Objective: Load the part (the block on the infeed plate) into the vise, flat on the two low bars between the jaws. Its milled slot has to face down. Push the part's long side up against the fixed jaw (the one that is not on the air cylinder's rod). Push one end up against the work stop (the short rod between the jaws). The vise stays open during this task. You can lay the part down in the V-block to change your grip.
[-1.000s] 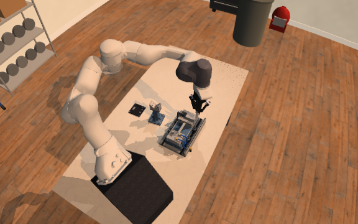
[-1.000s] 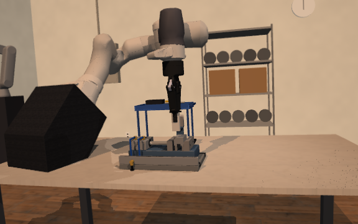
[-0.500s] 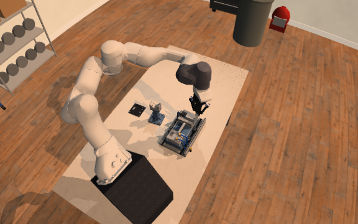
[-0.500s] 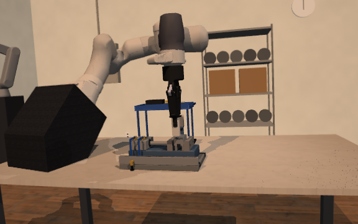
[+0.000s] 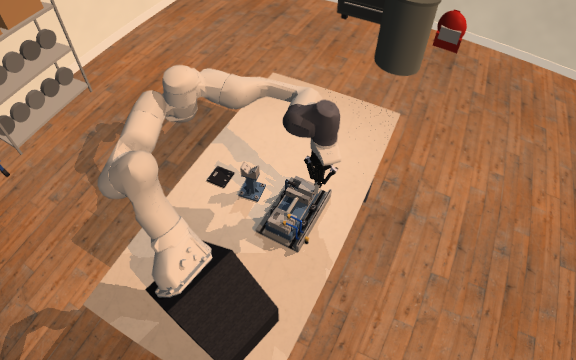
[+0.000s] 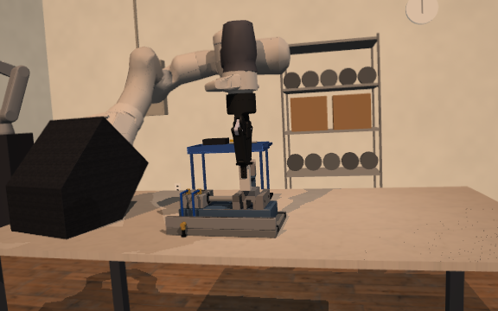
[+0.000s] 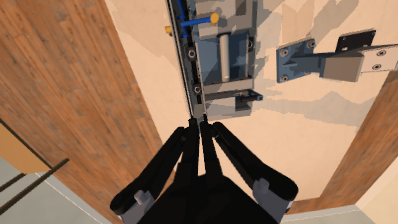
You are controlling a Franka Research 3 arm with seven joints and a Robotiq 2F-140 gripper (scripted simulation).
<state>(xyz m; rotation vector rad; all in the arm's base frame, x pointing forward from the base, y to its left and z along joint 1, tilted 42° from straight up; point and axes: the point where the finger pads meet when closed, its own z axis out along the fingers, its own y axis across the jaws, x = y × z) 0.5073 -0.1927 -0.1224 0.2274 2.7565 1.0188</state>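
Note:
My gripper (image 5: 320, 183) (image 6: 244, 174) (image 7: 199, 110) is shut on a small pale grey block. It hangs a little above the far end of the vise (image 5: 317, 212) (image 6: 227, 225) (image 7: 222, 20), over the side rail. A pale grey block (image 7: 226, 107) lies across that end of the vise, beside the short dark work stop (image 7: 247, 98). The black infeed plate (image 5: 220, 176) (image 7: 356, 41) is bare. The V-block (image 5: 250, 172) (image 7: 350, 65) stands on its blue base between the plate and the vise.
The arm's black base box (image 5: 218, 305) (image 6: 72, 177) sits at the table's near end. A blue cart (image 6: 227, 149) and a shelf rack (image 6: 331, 112) stand behind the table. A dark bin (image 5: 403, 35) stands on the floor beyond it.

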